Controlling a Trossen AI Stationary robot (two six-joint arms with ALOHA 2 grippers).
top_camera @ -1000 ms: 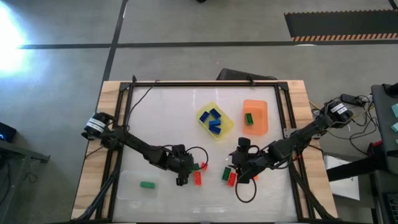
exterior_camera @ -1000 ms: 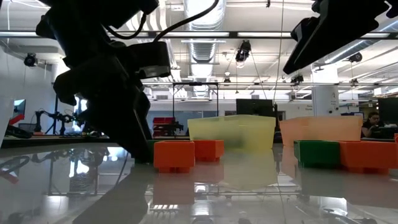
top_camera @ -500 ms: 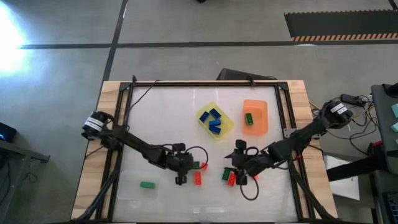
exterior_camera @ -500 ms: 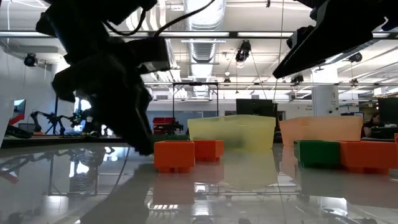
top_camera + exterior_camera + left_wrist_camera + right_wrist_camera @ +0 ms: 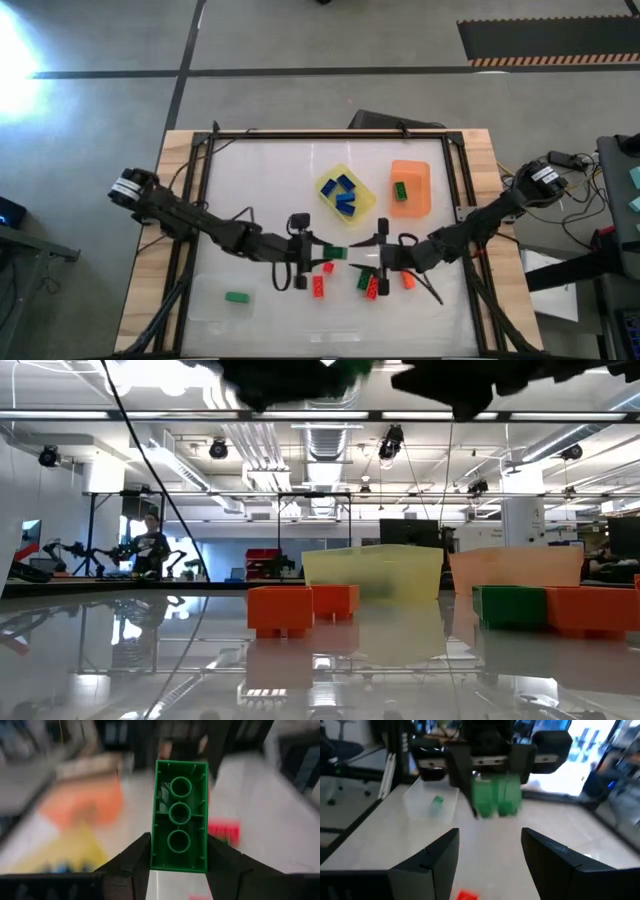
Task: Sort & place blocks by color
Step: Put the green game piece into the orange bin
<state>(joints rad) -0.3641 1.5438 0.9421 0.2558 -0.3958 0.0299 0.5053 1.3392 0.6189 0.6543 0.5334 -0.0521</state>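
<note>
My left gripper (image 5: 322, 252) hangs above the table's middle, shut on a green block (image 5: 180, 815) whose hollow underside faces its wrist camera. My right gripper (image 5: 373, 256) faces it from the right, open and apart from the block (image 5: 496, 795). Below them, red-orange blocks (image 5: 318, 288) (image 5: 407, 281) and a green block beside a red one (image 5: 366, 285) rest flat on the table. The yellow tray (image 5: 346, 195) holds blue blocks. One green block (image 5: 400, 189) lies in the orange tray (image 5: 410, 187), another (image 5: 237, 297) in the clear tray. My left gripper pinches the green block between its two fingers (image 5: 135, 862), which press on its two long sides (image 5: 153, 847) near one end. The fingers come level from the table's left. The block is lifted clear of the table and sticks out beyond the fingertips toward the right gripper.
The clear tray (image 5: 427, 800) sits at the table's near left. Yellow and orange trays stand side by side at the far right of centre. In the low view, orange blocks (image 5: 280, 610) and a green one (image 5: 510, 605) stand before the trays. A dark frame runs along the table's edges.
My left gripper has risen from the table near the red block and swung from pointing down to level, pointing right, carrying the green block up and toward the table's right. My right gripper has also lifted and turned to face the left gripper.
</note>
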